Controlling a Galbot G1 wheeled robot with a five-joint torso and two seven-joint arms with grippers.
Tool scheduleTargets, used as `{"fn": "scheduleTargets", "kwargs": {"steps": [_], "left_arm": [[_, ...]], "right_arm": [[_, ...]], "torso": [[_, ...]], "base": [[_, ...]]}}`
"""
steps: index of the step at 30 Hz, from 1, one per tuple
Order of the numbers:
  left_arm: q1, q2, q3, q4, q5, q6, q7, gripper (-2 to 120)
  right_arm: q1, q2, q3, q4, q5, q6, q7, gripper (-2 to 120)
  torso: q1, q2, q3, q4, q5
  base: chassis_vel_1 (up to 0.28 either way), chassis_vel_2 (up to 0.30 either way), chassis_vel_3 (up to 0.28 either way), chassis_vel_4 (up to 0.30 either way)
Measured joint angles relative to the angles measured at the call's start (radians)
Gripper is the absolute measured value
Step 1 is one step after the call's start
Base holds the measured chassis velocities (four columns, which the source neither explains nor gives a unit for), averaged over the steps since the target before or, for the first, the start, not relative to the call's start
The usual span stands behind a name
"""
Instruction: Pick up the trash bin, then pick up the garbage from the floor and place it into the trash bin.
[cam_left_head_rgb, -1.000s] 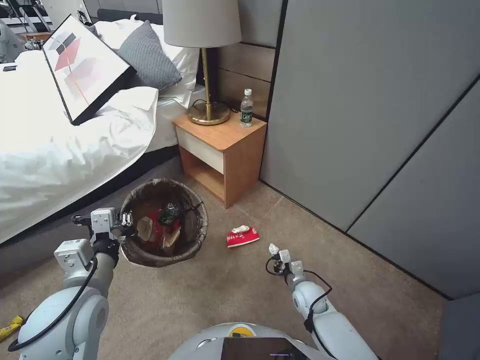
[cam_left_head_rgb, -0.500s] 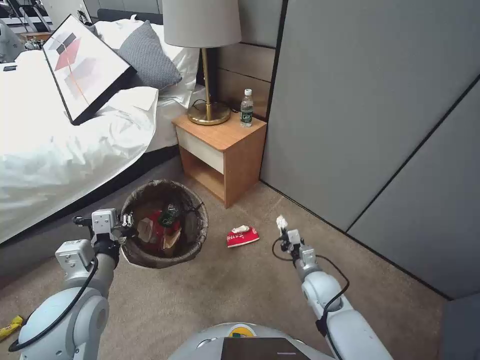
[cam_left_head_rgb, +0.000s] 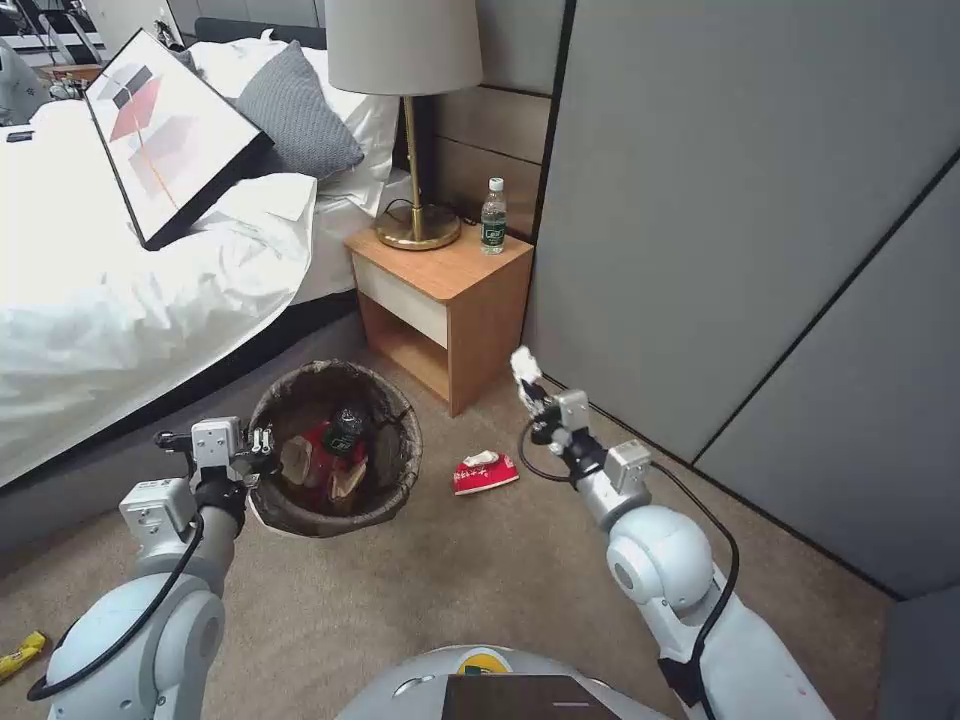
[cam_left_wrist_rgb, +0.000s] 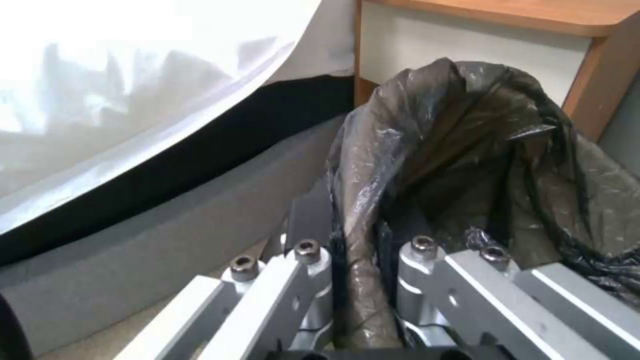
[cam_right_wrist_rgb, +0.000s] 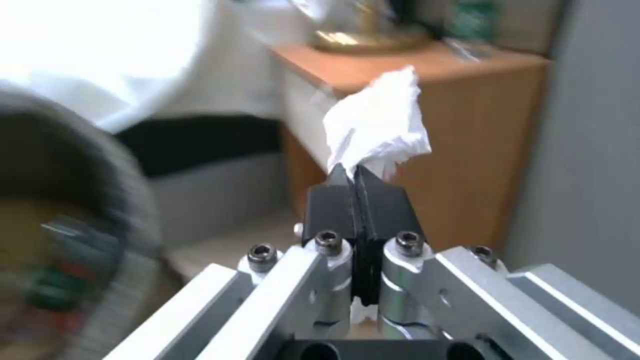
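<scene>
Carpet (cam_left_head_rgb: 450, 580) holds one red packet (cam_left_head_rgb: 486, 472); your left gripper (cam_left_head_rgb: 262, 441) pinches one trash bin (cam_left_head_rgb: 390, 480), raised right gripper (cam_left_head_rgb: 535, 395) pinches one tissue (cam_left_head_rgb: 523, 364).

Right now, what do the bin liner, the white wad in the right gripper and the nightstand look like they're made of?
Bin liner: thin dark plastic film, glossy and wrinkled, pinched by the left gripper.
White wad: soft tissue or paper, matte and crumpled, clamped in the right gripper.
Nightstand: wood or wood-look laminate, smooth grained finish; which one can't be told.

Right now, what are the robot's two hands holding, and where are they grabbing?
The right gripper pinches a white tissue by its bottom edge. The left gripper clamps the trash bin by its bag-covered rim.
</scene>
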Motion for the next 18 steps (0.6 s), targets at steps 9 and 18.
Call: {"fn": "scheduleTargets", "kwargs": {"steps": [9, 18], "left_arm": [[-0.004, 0.016, 0.021, 0.000, -0.001, -0.007, -0.009, 7], [-0.004, 0.011, 0.027, 0.000, -0.003, -0.004, -0.012, 7]], "right_arm": [[0.179, -0.055, -0.151, 0.033, 0.165, -0.118, -0.129, 0], [0.265, -0.031, -0.356, -0.020, 0.164, -0.134, -0.080, 0]], "torso": [[0.000, 0.000, 0.000, -0.0001, 0.0000], [0.000, 0.000, 0.000, -0.0001, -0.0001]], "base": [[0.000, 0.000, 0.000, 0.000], [0.000, 0.000, 0.000, 0.000]]}}
